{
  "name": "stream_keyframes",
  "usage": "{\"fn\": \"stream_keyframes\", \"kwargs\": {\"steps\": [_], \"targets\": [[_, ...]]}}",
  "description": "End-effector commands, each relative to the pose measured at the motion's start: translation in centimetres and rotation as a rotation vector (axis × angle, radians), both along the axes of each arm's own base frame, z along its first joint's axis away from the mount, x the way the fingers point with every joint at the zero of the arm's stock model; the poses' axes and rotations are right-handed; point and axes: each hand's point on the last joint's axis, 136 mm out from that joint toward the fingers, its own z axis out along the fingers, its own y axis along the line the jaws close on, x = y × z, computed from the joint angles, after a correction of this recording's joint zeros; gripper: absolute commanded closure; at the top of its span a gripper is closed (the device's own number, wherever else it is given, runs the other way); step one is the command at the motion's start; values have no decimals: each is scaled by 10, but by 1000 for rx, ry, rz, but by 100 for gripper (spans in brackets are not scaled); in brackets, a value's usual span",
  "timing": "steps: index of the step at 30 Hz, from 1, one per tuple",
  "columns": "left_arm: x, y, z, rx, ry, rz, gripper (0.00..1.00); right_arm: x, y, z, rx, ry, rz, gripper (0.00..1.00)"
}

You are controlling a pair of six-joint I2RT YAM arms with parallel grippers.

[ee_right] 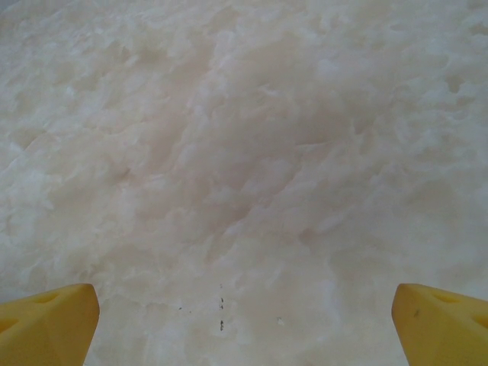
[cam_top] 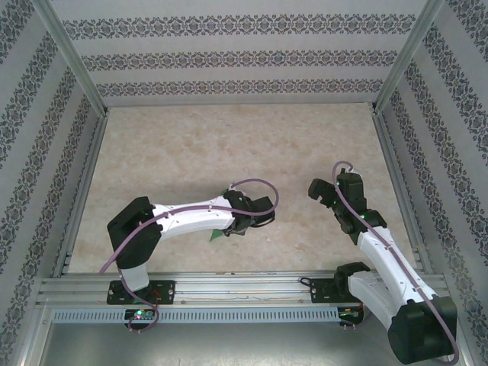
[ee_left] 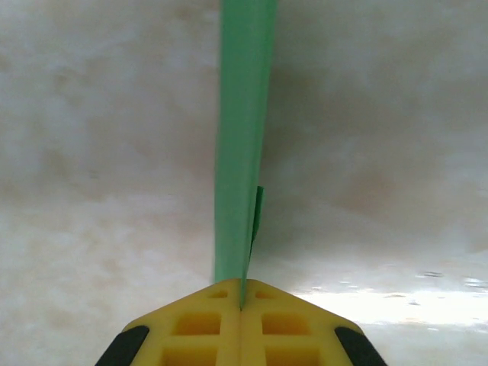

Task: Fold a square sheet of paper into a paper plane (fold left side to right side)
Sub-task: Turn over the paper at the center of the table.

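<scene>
Top external view, first item: where does the left arm [cam_top: 191,217] stand? (Examiner)

It reaches from its base on the left toward the middle of the table [cam_top: 229,145], low over the near part of the surface. A small piece of green paper [cam_top: 219,235] shows just beneath its wrist. (Inspector)

And the left gripper [ee_left: 241,306] itself? (Examiner)

Left wrist view: the two yellow fingers [ee_left: 194,324] are pressed together on the near end of the green paper, with no gap between them. The paper runs straight away from the tips as a narrow band seen almost edge-on, standing upright rather than lying flat. A second, darker green layer edge [ee_left: 258,215] shows along its right side, so the paper is folded. Its overall outline cannot be judged from this angle. (Inspector)

Does it touch the table? (Examiner)

Cannot tell; a soft shadow lies on the surface to its right. (Inspector)

Right side? (Examiner)

The right arm [cam_top: 389,255] rises from its base at the near right, and the right gripper [ee_right: 244,324] sits well apart from the paper. Right wrist view: its yellow fingertips [ee_right: 46,324] sit in opposite lower corners, spread wide, with bare marbled tabletop between them. (Inspector)

Surroundings? (Examiner)

Patterned walls [cam_top: 229,57] on three sides and a metal rail [cam_top: 229,286] along the near edge. (Inspector)
</scene>
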Motion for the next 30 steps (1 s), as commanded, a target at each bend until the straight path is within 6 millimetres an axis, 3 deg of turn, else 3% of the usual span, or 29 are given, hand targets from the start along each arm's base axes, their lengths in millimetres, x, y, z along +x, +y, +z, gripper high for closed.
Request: {"fn": "stream_keyframes", "kwargs": {"steps": [1,10,15,18,21,25,30], "targets": [[5,-27,-16,-135,43,25,97,0,4,-3,28,-9,25,2],[21,-69,-28,-418,121,34,79,-1,10,-14,80,25,70,2],[29,-90,-18,-570,140,11,65,0,18,-14,148,48,111,2],[36,-97,-1,-667,116,-11,57,-1,26,-13,184,63,155,2],[46,-94,25,-751,59,-43,54,-1,41,-10,240,78,224,2],[59,-77,61,-856,-51,-74,52,-4,58,-8,338,110,282,5],[74,-30,87,-887,-222,-69,49,-7,74,-10,437,170,318,14]]}}
